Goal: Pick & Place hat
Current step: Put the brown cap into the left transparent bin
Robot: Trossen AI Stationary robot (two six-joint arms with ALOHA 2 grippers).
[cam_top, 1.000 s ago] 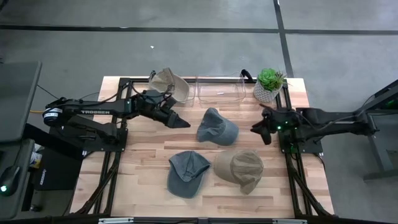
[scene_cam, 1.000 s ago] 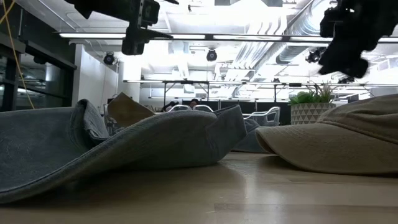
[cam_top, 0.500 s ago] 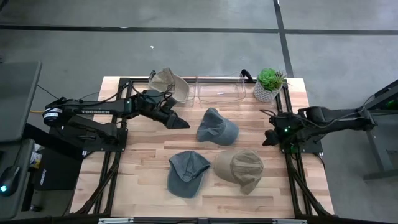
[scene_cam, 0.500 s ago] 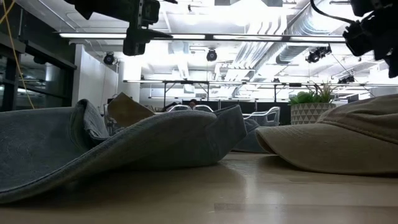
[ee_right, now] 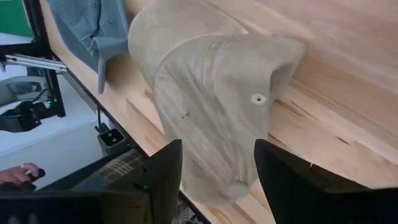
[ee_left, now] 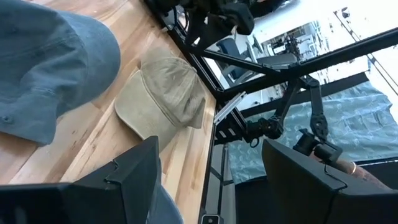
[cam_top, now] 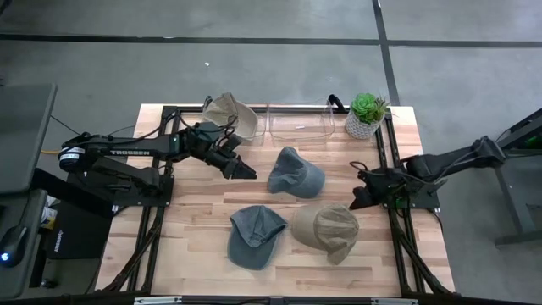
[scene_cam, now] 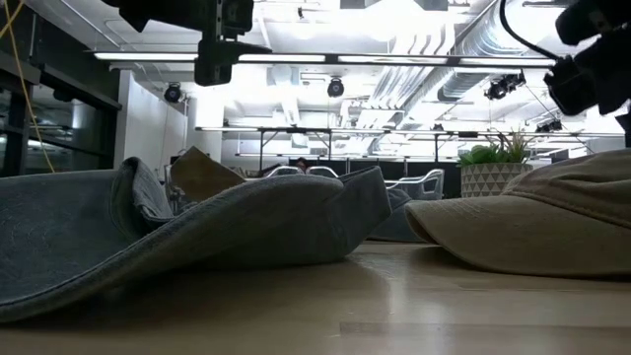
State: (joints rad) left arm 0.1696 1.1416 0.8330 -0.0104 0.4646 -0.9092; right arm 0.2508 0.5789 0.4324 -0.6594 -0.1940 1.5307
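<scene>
Four caps lie on the wooden table. A tan cap lies crown up near the right side, and it also fills the right wrist view. One grey-blue cap sits mid-table and another nearer the near edge. A further tan cap rests at the far edge. My right gripper hangs open just right of the near tan cap, its fingers over the crown. My left gripper waits open in the air, left of the middle grey-blue cap.
A clear plastic bin stands at the far edge, with a potted plant to its right. Black frame rails run along both sides of the table. Bare wood shows between the caps and along the near edge.
My right gripper has swung from beside the middle grey-blue cap toward the near edge and come down closer to the near tan cap. The caps have not moved.
</scene>
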